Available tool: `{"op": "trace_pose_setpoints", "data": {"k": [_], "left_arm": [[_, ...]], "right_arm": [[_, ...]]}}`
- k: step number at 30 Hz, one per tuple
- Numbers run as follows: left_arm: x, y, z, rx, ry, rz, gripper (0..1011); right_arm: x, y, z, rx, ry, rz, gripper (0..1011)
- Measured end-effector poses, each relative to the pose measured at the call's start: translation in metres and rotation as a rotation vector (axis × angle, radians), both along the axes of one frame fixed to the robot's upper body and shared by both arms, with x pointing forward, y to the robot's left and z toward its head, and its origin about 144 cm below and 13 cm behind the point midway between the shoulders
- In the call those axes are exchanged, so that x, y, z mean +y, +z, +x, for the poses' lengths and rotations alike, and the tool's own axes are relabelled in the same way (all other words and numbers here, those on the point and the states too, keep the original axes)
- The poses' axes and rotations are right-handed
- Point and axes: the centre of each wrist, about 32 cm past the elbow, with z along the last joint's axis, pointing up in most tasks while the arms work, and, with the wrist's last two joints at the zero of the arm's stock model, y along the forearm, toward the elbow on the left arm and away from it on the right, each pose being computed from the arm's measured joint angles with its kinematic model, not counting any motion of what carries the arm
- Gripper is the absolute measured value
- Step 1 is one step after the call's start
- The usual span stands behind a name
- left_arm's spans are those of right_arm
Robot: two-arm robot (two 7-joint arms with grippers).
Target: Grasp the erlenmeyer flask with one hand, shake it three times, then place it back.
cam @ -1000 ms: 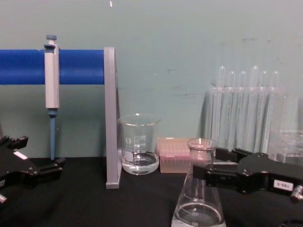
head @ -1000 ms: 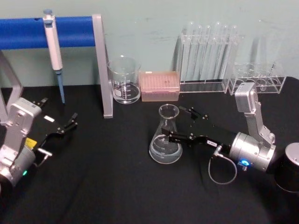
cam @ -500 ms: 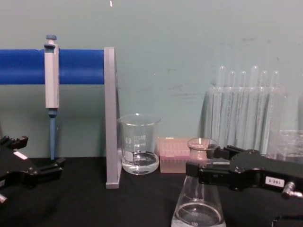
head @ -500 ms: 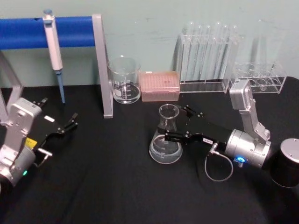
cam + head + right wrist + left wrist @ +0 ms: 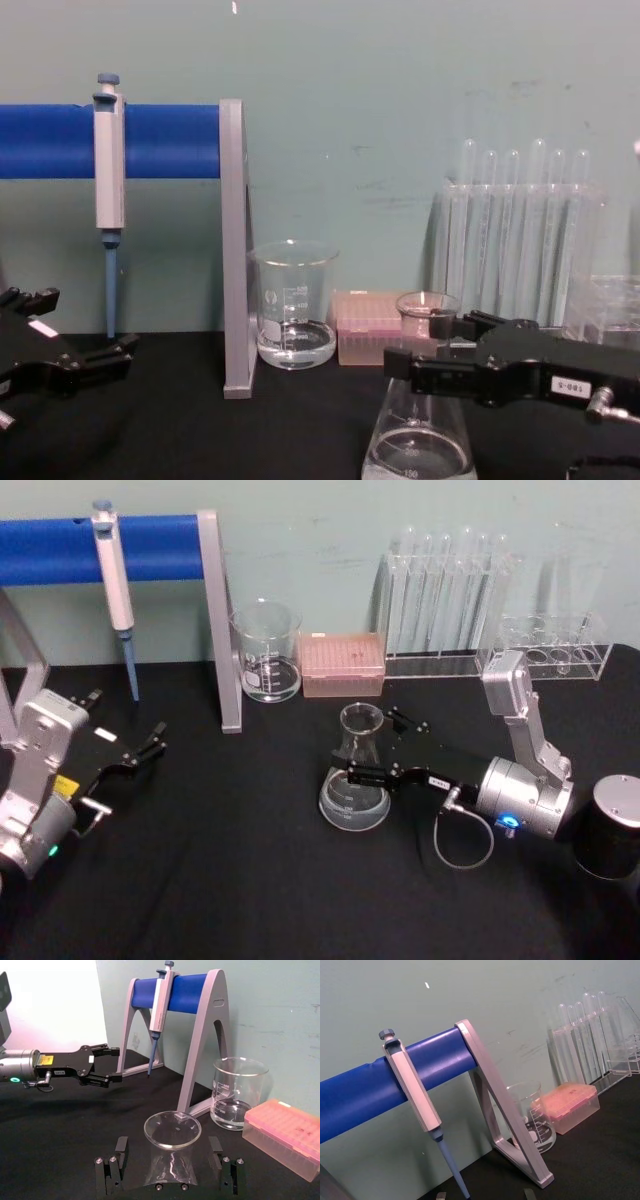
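Note:
The erlenmeyer flask stands upright on the black table, mid-front, with a little clear liquid in its base. My right gripper reaches in from the right and is open, one finger on each side of the flask's neck. In the right wrist view the flask sits between the two fingers with a gap on each side. In the chest view the right gripper is level with the neck of the flask. My left gripper is parked at the far left, open and holding nothing.
A glass beaker with liquid and a pink tip box stand behind the flask. Test tube racks line the back right. A pipette hangs on the blue stand at the back left.
My right gripper has slid left toward the flask, so its open fingers reach further past the neck. The flask and the left arm have not moved.

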Motion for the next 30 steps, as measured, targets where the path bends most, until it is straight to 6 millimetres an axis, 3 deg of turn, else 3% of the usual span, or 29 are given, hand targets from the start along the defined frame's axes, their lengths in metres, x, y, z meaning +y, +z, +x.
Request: {"op": "trace_pose_setpoints", "data": {"k": [30], "left_arm": [[0.0000, 0.0000, 0.0000, 0.000, 0.000, 0.000, 1001]], "right_arm": [[0.0006, 0.0006, 0.0003, 0.000, -0.024, -0.007, 1000]]}}
